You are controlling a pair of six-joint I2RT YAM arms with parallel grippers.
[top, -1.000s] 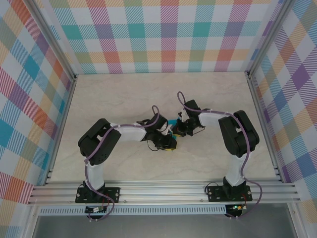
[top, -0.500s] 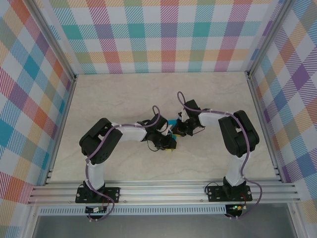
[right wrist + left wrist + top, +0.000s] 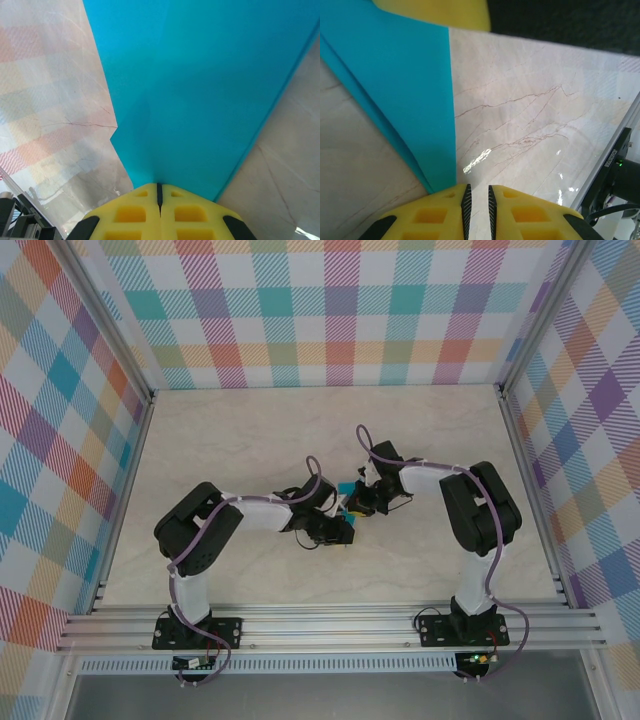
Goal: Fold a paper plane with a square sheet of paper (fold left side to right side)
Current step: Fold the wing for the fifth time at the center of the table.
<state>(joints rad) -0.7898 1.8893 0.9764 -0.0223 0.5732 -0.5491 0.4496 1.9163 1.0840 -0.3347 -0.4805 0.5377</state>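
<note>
Top external view gave me the marbled surface [image 3: 250, 440] with the left arm [image 3: 200, 530] and the right arm [image 3: 480, 510] both bent inward, their wrists meeting near the middle. Between them the turquoise paper [image 3: 344, 487] showed as small slivers, mostly covered by the wrists.

Right wrist view put the paper [image 3: 200, 90] across most of the picture. It was already folded: a lower layer peeked out along the right edge and a stepped corner showed on the left. It narrowed toward the right tool [image 3: 160, 187], whose yellow fingers were pressed together with no gap and the paper's narrow end running in between them. I read that as a firm pinch on the paper.

Left wrist view showed the same paper [image 3: 410, 100] as a long layered strip lying on the surface and tapering down to the left finger [image 3: 445, 210] of the left tool [image 3: 476, 192]. That tool stood narrow, with a thin slot between its fingers through which I saw only bare marble. I judged that nothing was gripped there and that the paper's tip lay just beside or under the left finger. I took the yellow pad [image 3: 435, 12] at the top edge for the right tool.

My guess was that we were midway through a later left-to-right fold, with the right side anchoring. Next, the left tool would need to catch the free edge, carry it across to line up, then press the crease.
</note>
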